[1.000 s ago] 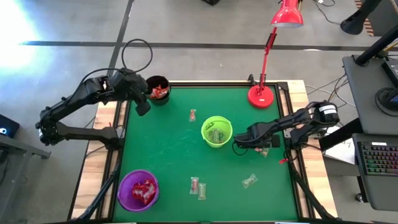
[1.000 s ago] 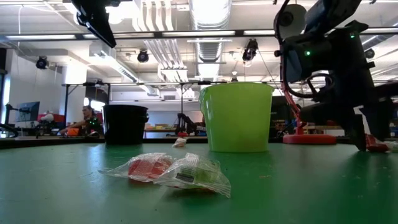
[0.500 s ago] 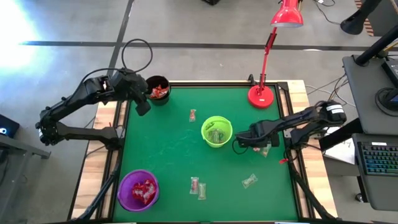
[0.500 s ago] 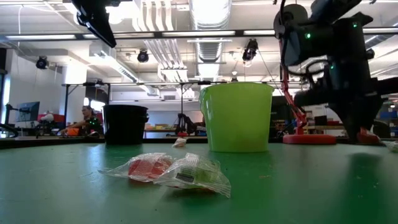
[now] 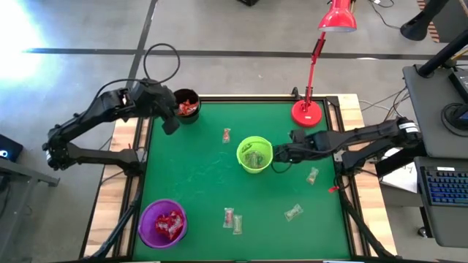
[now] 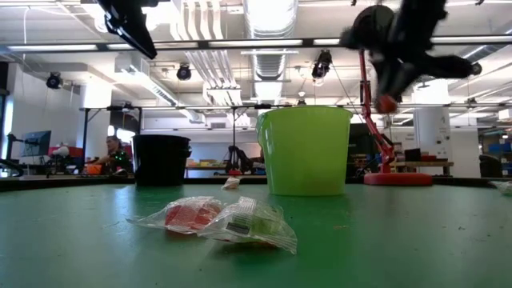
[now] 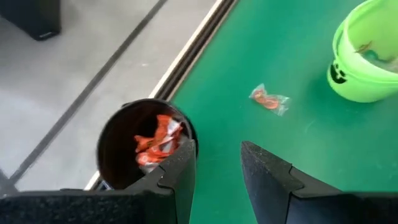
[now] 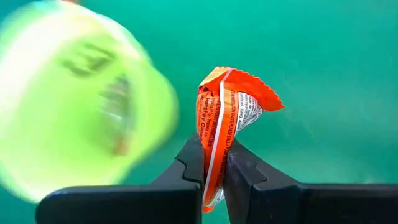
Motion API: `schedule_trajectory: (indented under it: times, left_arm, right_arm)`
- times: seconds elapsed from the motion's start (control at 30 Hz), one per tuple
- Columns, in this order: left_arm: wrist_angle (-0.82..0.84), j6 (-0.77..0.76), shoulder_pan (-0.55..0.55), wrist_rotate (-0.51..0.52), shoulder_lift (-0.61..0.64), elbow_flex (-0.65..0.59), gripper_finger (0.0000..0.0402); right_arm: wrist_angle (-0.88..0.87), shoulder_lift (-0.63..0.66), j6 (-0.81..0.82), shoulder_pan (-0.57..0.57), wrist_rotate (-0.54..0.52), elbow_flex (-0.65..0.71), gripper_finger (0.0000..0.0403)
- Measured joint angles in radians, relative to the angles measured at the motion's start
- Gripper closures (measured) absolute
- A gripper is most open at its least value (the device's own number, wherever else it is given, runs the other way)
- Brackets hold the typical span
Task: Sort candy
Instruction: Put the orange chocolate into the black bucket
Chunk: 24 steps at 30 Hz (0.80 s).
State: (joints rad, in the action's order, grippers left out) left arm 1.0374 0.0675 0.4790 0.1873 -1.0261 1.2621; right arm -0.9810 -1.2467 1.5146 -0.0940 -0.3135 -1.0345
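My right gripper point(image 5: 278, 154) hangs just right of the green cup point(image 5: 254, 154), shut on an orange-red wrapped candy point(image 8: 227, 118); the low view shows that candy point(image 6: 386, 102) high above the table. My left gripper point(image 5: 168, 120) hovers open and empty beside the black cup point(image 5: 186, 106), which holds red candies point(image 7: 158, 140). The purple cup point(image 5: 162, 223) at the near left also holds red candies. The green cup holds pale ones. Loose candies lie flat on the cloth: one point(image 5: 227, 135) left of the green cup, one point(image 5: 313, 175) under my right arm, one point(image 5: 293, 212) and a pair point(image 5: 232, 219) near the front. My right gripper pinches one end of the orange-red wrapper point(image 8: 213, 146) between its two fingers point(image 8: 193, 163). The arm reaches in from the table's right side. The rest of the wrapper stands out beyond the fingertips, bent over, and is lifted clear of the table.
A red desk lamp's base point(image 5: 307, 112) stands at the table's far right corner, its arm rising over the far edge. The green cloth point(image 5: 197, 172) between the black and green cups has a wrapped candy on it. Beyond the table's right edge stand a desk and keyboard point(image 5: 446, 186).
My right gripper has risen from the cloth at the table's right, taking the orange-red candy up clear of the table, and has moved a little toward the far edge, next to the green cup. The pale candy under the arm has stayed in place.
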Motion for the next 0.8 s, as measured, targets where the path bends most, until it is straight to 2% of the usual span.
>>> schedule_trajectory:
  times: [0.2, 0.4, 0.5, 0.67, 0.8]
  left_arm:
    - [-0.018, 0.000, 0.000, -0.169, -0.028, 0.002, 0.0290]
    - [-0.073, -0.006, 0.000, -0.330, -0.068, 0.003, 0.0290]
    - [-0.114, -0.005, 0.000, -0.469, -0.092, 0.003, 0.0290]
    - [-0.202, 0.007, 0.000, -0.759, -0.133, 0.003, 0.0290]
    - [-0.250, 0.007, 0.000, -0.878, -0.159, 0.003, 0.0290]
  right_arm:
    - [0.006, -0.049, -0.169, 0.000, -0.125, -0.182, 0.0383]
    - [0.040, -0.130, -0.363, 0.003, -0.179, -0.349, 0.0383]
    - [0.083, -0.174, -0.465, 0.003, -0.178, -0.424, 0.0383]
    - [0.149, -0.245, -0.620, 0.003, -0.161, -0.536, 0.0383]
    - [0.174, -0.291, -0.707, 0.003, -0.150, -0.622, 0.0383]
